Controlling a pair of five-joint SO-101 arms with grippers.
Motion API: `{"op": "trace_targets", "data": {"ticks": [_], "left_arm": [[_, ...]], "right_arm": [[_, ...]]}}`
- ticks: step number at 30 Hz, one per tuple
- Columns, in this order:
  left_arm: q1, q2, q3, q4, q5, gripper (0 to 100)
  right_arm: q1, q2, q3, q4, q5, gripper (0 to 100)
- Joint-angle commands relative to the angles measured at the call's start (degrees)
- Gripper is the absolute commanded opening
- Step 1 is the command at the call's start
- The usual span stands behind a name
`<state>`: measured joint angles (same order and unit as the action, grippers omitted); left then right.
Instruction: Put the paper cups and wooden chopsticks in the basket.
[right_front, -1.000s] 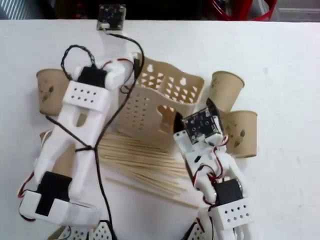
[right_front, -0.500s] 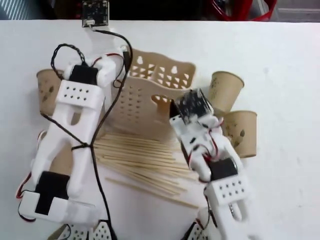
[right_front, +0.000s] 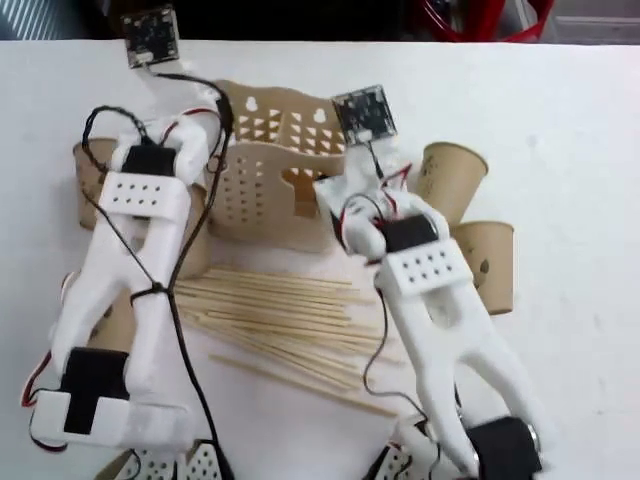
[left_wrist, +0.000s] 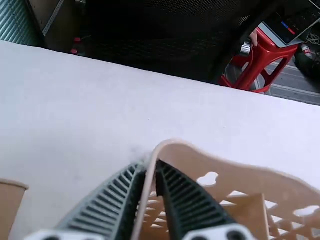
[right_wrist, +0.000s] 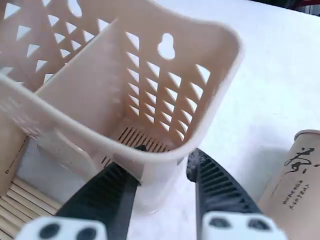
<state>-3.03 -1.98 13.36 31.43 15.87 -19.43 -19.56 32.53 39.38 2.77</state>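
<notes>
Robotics lab or workshop bench, by the look of it. I'm working on a plain white table (right_front: 560, 120). My arms (right_front: 130, 250) are white printed shells with bare camera boards (right_front: 150, 35) and loose wiring (right_front: 160, 291). Past the table edge it's a dark room with a red tubular frame (left_wrist: 260, 60), maybe a stool, and a corrugated shutter (left_wrist: 15, 25).

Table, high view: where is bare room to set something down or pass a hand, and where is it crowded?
Free: the wide strip of table outside the two paper cups beside the right arm, and the far strip behind the basket. Crowded: the middle, where basket, chopsticks, cups, the right arm and the left arm sit close together.
</notes>
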Motion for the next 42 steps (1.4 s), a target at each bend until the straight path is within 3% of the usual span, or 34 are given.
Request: {"op": "trace_targets", "data": {"ticks": [1, 5, 11, 17, 22, 29, 34, 37, 42], "left_arm": [[-3.5, -0.7, 2.5, -3.5, -0.1, 2], [-3.1, -0.7, 4.3, -0.6, -1.8, 2], [-2.5, -0.7, 6.6, -2.2, -1.8, 2], [-2.4, -0.4, 6.8, -2.1, -1.7, 2], [-2.3, -0.3, 6.3, -2.0, -1.7, 2], [-1.7, -0.3, 6.5, -1.8, -2.1, 2], [1.8, -0.6, 6.3, 1.6, -4.4, 3], [3.5, -0.8, 5.1, 3.6, -4.5, 10], [2.9, -0.7, -5.6, 16.0, -4.6, 17]], "right_arm": [[0.0, 3.5, -4.9, 1.9, -0.8, 13.4], [-0.9, 3.6, -4.8, 8.4, 1.7, 13.9], [-4.4, 3.5, -1.8, 12.0, 2.0, 29.4], [-7.7, 2.2, 0.3, 10.1, -0.4, 27.1], [-7.3, -10.1, 8.0, 5.8, 0.2, 26.9], [-7.5, -28.6, 20.7, 6.9, 9.1, 26.9], [-4.0, -34.9, 20.7, 12.9, 11.7, 26.9], [1.2, -35.6, 16.0, 18.5, 11.9, 26.9], [7.6, -33.2, 9.5, 25.7, 15.4, 26.9]]}}
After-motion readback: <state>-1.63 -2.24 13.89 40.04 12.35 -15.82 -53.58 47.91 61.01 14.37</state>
